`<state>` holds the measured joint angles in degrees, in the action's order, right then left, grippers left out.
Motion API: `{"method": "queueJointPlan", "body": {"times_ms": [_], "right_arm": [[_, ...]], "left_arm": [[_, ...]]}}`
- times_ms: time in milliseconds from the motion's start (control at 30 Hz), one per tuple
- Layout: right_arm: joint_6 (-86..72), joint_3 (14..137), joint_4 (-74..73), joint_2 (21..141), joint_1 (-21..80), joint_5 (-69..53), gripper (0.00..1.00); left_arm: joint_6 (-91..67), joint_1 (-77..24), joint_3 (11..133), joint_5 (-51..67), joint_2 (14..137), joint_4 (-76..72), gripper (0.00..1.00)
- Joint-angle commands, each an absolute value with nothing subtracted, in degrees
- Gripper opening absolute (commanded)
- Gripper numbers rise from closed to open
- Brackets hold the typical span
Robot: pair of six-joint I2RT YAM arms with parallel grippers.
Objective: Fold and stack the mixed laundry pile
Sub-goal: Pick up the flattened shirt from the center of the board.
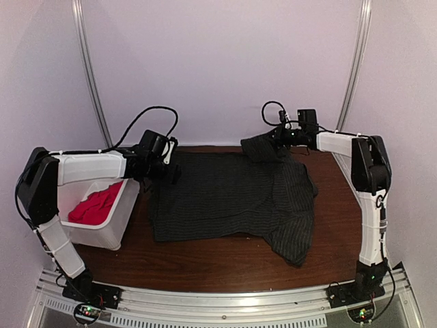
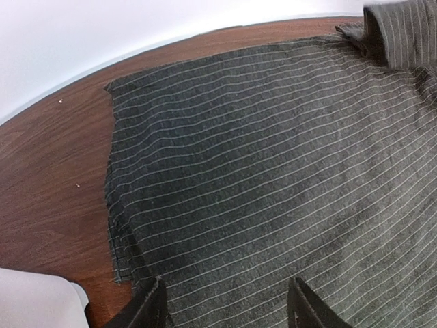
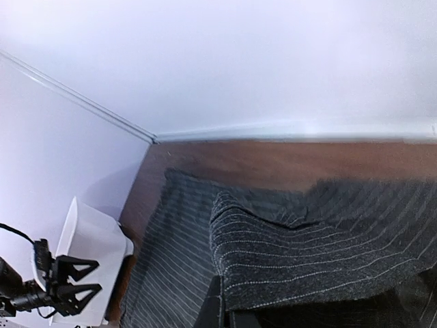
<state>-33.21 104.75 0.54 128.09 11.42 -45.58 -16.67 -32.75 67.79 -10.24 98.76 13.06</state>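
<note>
1. Top external: a dark striped shirt [image 1: 225, 195] lies spread across the middle of the brown surface [image 1: 205, 263]. A red T-shirt [image 1: 95, 203] sits in a white bin [image 1: 113, 229] at 9 o'clock. At 1 o'clock the right jaws pinch a raised fold of the shirt.
2. Left wrist: the left jaws stand apart over the shirt's cloth near its edge, holding nothing.
3. Right wrist: the right jaws are closed tight on the lifted fold at 6 o'clock. The bin shows at 8 o'clock.

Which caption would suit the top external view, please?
Right gripper shut on the pinstriped shirt at its far edge; left gripper open above its left edge; red T-shirt in the white bin.
</note>
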Motion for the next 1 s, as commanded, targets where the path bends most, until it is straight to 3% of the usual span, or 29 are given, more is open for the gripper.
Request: {"method": "queueJointPlan", "body": {"times_ms": [0, 100, 133, 267, 300, 367, 633, 833, 967], "right_arm": [[-32.55, 94.64, 5.68, 124.06, 11.77, -46.17, 0.0], [-30.46, 96.22, 1.68, 126.95, 11.79, -45.5, 0.0], [-29.25, 98.42, -1.98, 128.39, 11.78, -45.15, 0.07], [-24.32, 97.41, -9.09, 125.54, 11.69, -41.4, 0.57], [-23.42, 94.77, -9.11, 122.73, 11.6, -39.79, 0.66], [-21.32, 90.12, -10.83, 117.02, 11.31, -37.31, 0.73], [-20.48, 63.64, -8.79, 99.52, 11.25, -34.91, 0.73], [-22.96, 54.19, -3.56, 98.98, 11.51, -37.74, 0.67], [-22.23, 55.49, -3.52, 103.87, 10.55, -36.12, 0.66]], "left_arm": [[-16.96, -33.13, 67.62, -9.55, 99.76, 9.34, 0.61], [-17.15, -33.13, 68.38, -8.4, 101.39, 9.23, 0.62], [-17.1, -33.13, 68.64, -7.69, 101.81, 9.18, 0.62], [-15.94, -33.62, 68.85, -4.86, 102.08, 10.23, 0.64], [-15.2, -34.07, 68.51, -4.51, 101.67, 10.4, 0.64], [-13.91, -35.12, 67.81, -4.29, 100.53, 11.41, 0.65], [-15.65, -37.09, 60.89, -1.85, 97.58, 12.39, 0.65], [-16.34, -37.09, 60.05, -3.53, 101.61, 13.62, 0.65], [-17.12, -37.0, 62.41, -5.8, 106.13, 13.88, 0.64]]}}
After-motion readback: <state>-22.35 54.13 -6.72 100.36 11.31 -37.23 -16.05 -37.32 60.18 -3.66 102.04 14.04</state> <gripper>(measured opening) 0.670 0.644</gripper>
